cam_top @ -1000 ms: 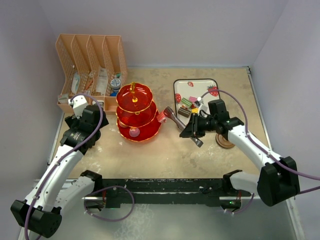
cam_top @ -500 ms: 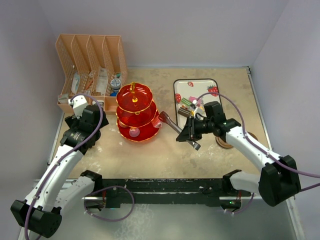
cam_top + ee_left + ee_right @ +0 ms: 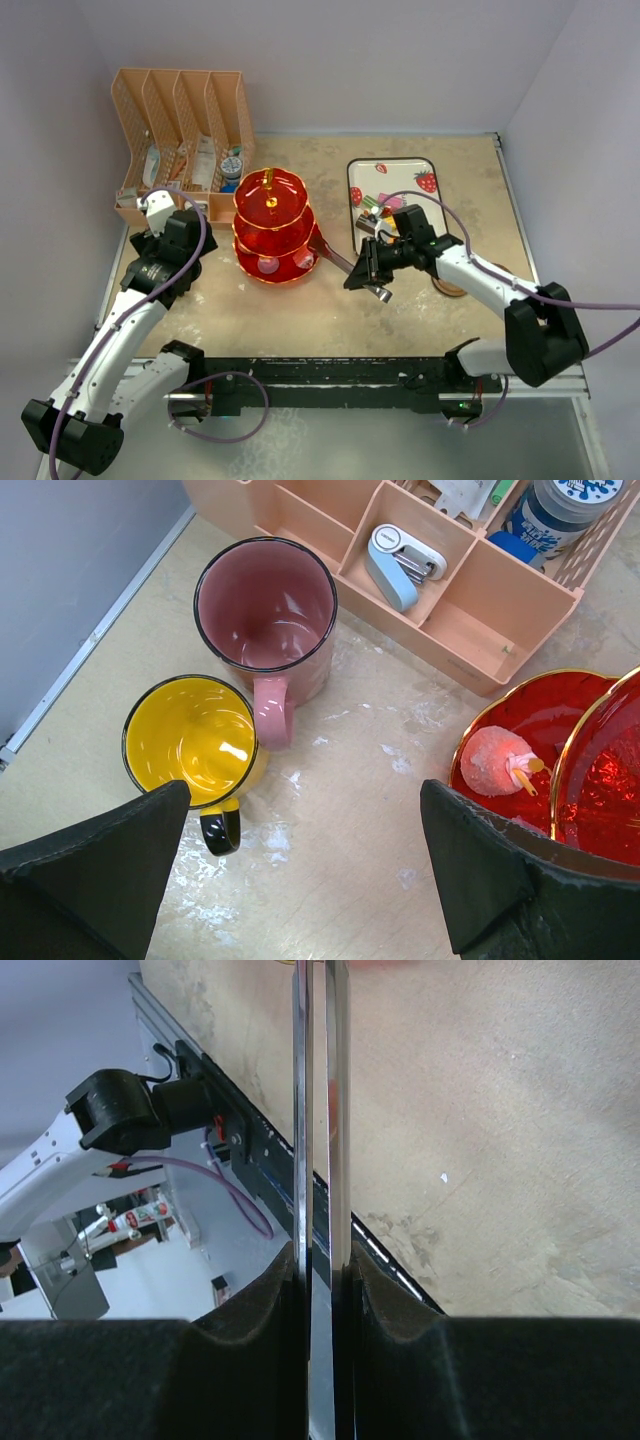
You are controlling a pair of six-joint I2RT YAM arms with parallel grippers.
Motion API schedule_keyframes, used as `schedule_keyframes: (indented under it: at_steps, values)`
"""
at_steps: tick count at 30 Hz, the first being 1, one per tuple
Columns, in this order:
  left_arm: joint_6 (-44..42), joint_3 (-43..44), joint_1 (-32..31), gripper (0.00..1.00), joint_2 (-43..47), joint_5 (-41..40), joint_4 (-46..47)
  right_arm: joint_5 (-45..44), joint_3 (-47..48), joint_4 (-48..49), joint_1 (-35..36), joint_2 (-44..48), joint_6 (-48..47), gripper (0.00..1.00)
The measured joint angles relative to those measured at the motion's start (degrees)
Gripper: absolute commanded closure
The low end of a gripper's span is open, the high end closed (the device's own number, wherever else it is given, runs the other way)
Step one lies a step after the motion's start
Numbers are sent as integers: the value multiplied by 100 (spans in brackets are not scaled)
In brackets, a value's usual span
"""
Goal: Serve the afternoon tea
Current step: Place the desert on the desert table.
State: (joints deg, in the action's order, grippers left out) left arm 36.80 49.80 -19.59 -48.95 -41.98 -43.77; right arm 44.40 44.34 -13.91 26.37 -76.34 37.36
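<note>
The red three-tier stand (image 3: 272,225) with gold rims stands left of centre, and pink sweets lie on its bottom tier (image 3: 530,720). My right gripper (image 3: 375,262) is shut on the metal tongs (image 3: 340,258), whose tips reach the stand's lowest rim. In the right wrist view the two tong blades (image 3: 318,1110) run pressed between my fingers (image 3: 322,1260). My left gripper (image 3: 303,800) hangs open over bare table between the yellow mug (image 3: 190,740) and the stand. The pink mug (image 3: 265,610) stands behind the yellow one. Both mugs are empty.
A white strawberry-print tray (image 3: 400,170) with small toy cakes (image 3: 375,205) lies right of the stand. A peach desk organiser (image 3: 185,110) fills the back left corner, close behind the mugs. A round wooden coaster (image 3: 450,285) lies under my right forearm. Walls close in left and right.
My right gripper has carried the tongs left and slightly nearer, bringing their tips from beside the tray up to the stand's bottom tier. The left arm has not moved.
</note>
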Motion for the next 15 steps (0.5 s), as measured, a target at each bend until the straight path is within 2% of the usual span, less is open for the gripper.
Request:
schedule_keyframes:
  at_steps: [7,15]
  values:
    - [0,0,0,5,0,0,0,11,190,107,28,-455,-7,70]
    - [0,0,0,5,0,0,0,-11,433,240,37,-824,-17,62]
